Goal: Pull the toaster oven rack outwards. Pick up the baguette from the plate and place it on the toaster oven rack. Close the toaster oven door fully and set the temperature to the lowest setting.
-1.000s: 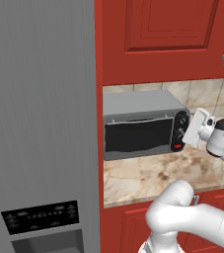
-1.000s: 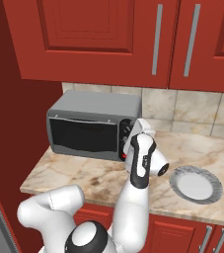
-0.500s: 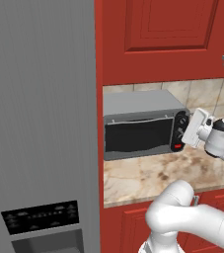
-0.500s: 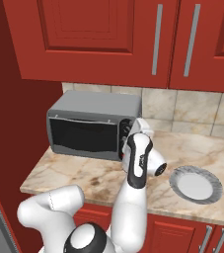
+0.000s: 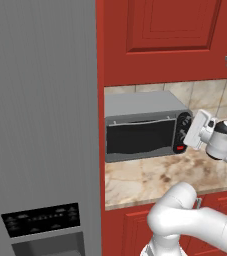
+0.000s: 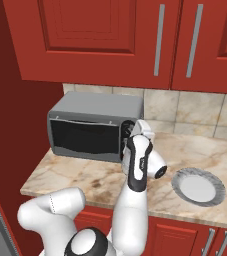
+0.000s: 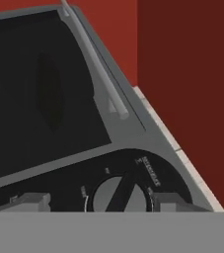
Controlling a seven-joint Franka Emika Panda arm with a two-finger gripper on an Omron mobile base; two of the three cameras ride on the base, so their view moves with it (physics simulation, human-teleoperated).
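Toaster oven [image 5: 144, 126] sits on the marble surface [image 5: 155, 177] against the left wall, its door [image 5: 140, 136] shut. My pincer [image 7: 100, 200] is at the control panel, jaws set wide, one fingertip on either side of a knob [image 7: 119, 194]. The plate [image 6: 198, 186] lies bare, well right of the oven.

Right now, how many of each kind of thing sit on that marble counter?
toaster oven: 1
plate: 1
Total: 2
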